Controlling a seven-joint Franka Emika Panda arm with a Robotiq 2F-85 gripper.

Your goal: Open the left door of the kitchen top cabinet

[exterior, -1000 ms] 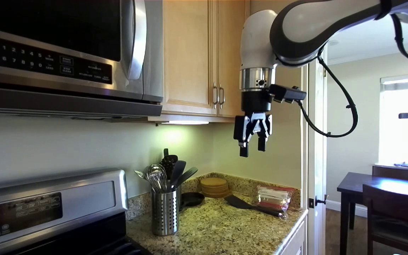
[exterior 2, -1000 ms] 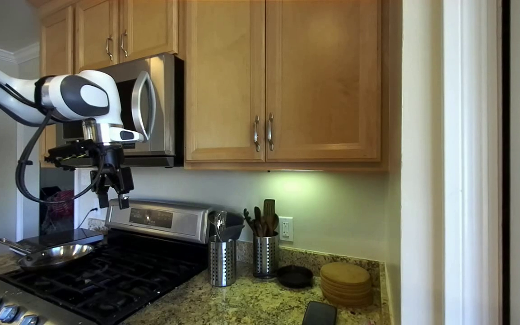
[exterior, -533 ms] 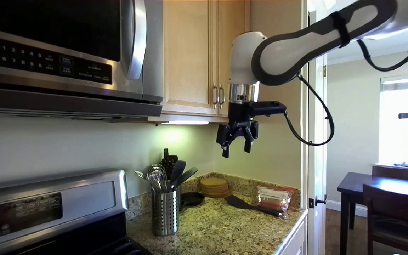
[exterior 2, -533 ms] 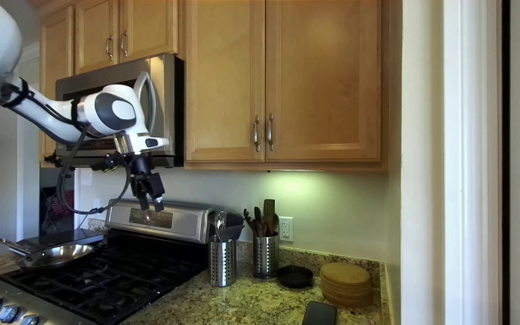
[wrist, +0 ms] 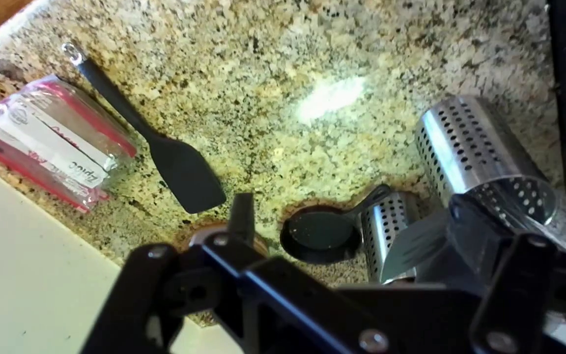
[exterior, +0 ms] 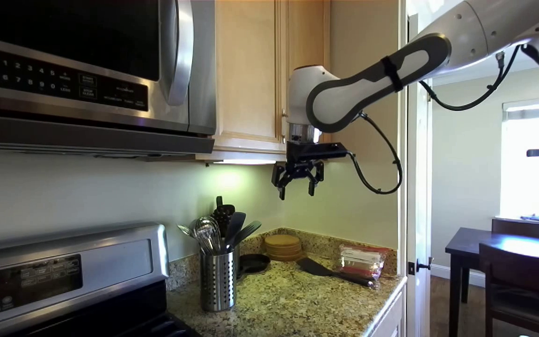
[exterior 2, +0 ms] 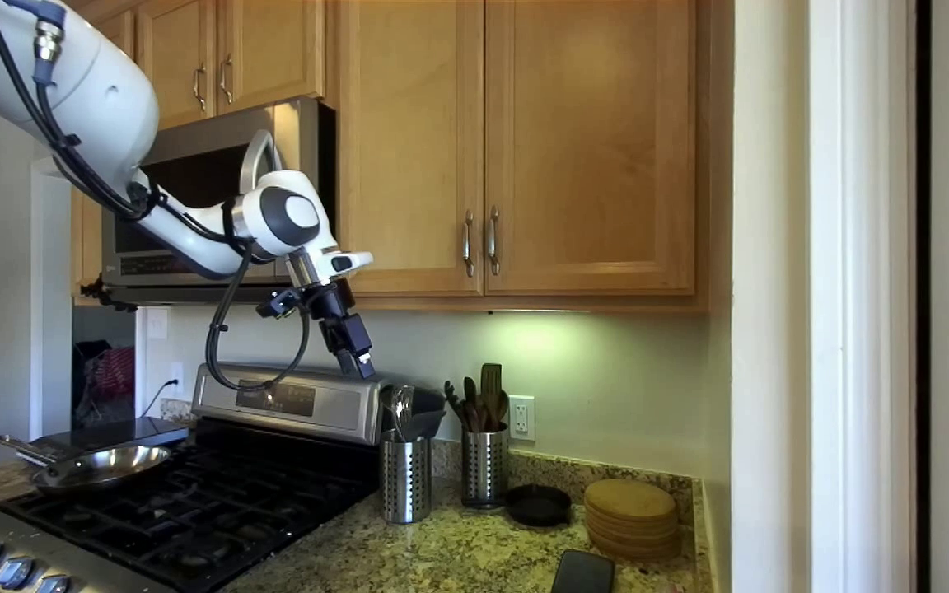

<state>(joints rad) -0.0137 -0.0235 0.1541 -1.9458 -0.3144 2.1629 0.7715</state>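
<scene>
The left door [exterior 2: 409, 148] of the kitchen top cabinet [exterior 2: 516, 302] is closed, light honey wood with a recessed panel. Its slim silver handle [exterior 2: 468, 244] is at its right edge. In an exterior view the left door [exterior: 248, 70] shows, with its handle mostly hidden behind my arm. My gripper [exterior: 296, 192] points down, open and empty, a gap between its fingers. In an exterior view the gripper [exterior 2: 356, 365] hangs tilted, lower than the door's bottom edge and left of the handle, touching nothing. In the wrist view a finger [wrist: 241, 216] shows above the counter.
The twin door [exterior 2: 590, 148] is closed at the right. The microwave [exterior 2: 301, 189] is left of the cabinet. Below are utensil holders [exterior 2: 406, 478], a small black skillet [exterior 2: 538, 504], round boards [exterior 2: 631, 527], a spatula [wrist: 184, 172] and a plastic bag [wrist: 52, 142].
The arm has reached in toward the cabinet. The gripper moved left and slightly up in an exterior view, and right with more tilt in an exterior view. The doors have not moved.
</scene>
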